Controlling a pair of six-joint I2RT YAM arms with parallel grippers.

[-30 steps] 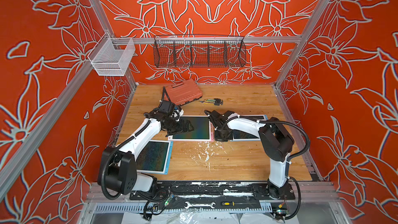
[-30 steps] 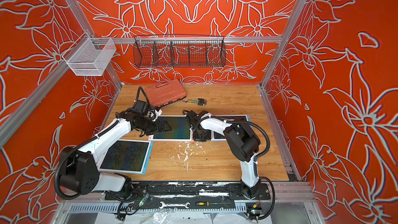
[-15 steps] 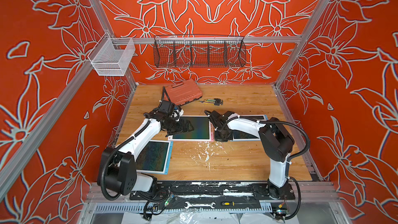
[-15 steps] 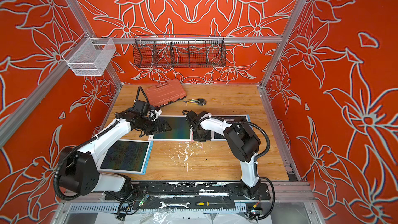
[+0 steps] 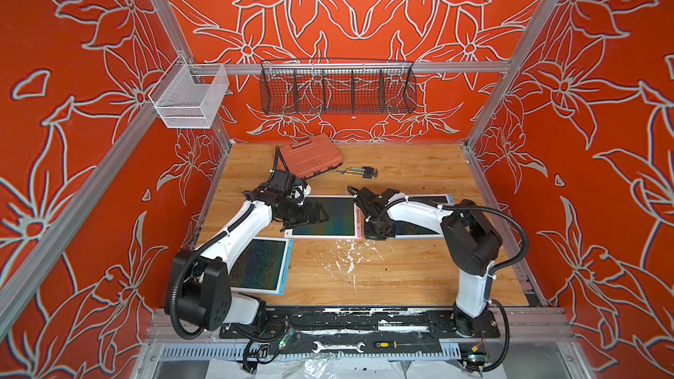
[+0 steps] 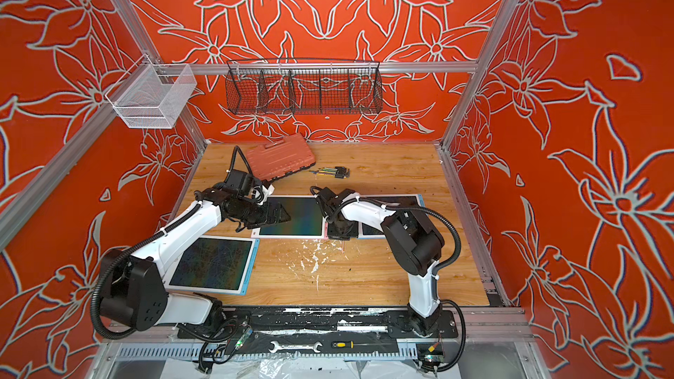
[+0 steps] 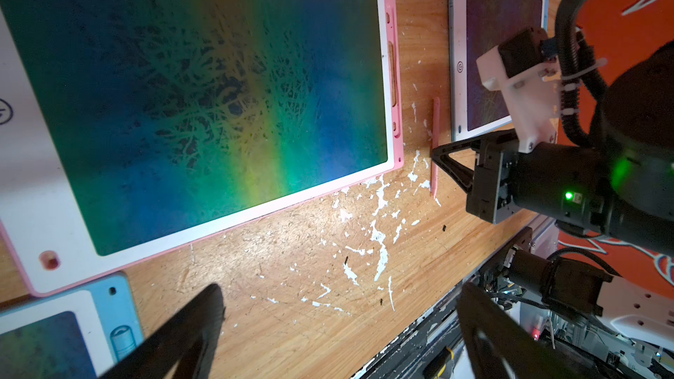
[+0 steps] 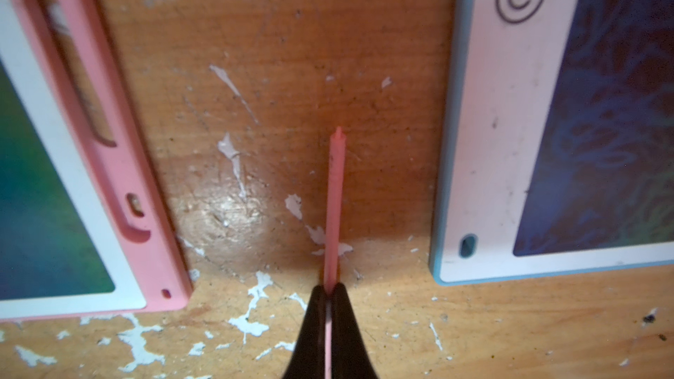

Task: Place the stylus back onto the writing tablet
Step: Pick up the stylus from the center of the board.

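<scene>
The right fingers [image 8: 312,326] are clamped on the pink stylus [image 8: 335,191], low on the worktop [image 8: 284,41] in the lane between 2 tablets, touching neither. The pink tablet [image 8: 153,260] turns its empty side slot toward it (probably the destination); the blue tablet [image 8: 474,147] bounds the other side. The left fingers [image 7: 189,326] hang wide apart, empty.

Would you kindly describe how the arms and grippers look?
The left arm and right arm share white shells and black joint housings. Black corrugated conduit runs along each, tied with white zip ties. The left gripper and right gripper have black tapering fingers; a green light glows behind the right one.
</scene>
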